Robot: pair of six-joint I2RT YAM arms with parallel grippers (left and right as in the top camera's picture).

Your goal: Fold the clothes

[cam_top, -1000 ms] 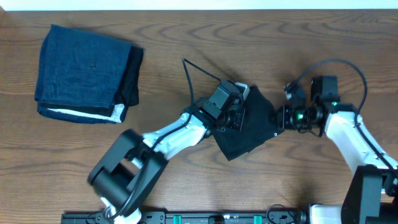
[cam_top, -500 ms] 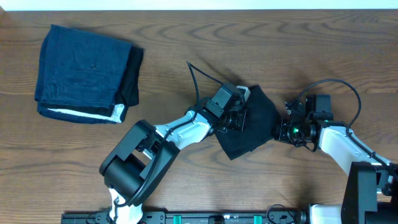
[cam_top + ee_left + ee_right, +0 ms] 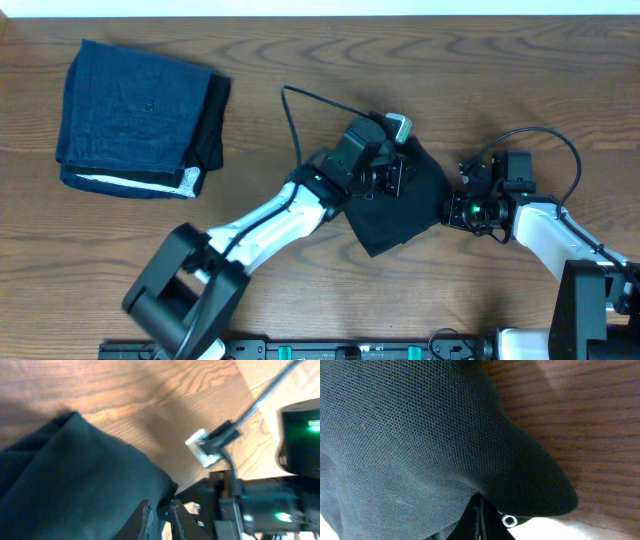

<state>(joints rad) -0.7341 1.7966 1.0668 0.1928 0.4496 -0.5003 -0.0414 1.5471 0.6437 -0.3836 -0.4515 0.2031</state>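
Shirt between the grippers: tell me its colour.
Black; the shirt shows best in the right wrist view.

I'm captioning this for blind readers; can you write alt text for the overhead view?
A bunched black shirt lies mid-table, with the left end effector slightly open above it and the right end effector gripping it at its right corner. A folded dark-blue garment sits upper left on the wooden table.

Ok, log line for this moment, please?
black shirt bunched mid-table | left gripper slightly open above it | right gripper shut on its corner | folded blue garment apart, upper left
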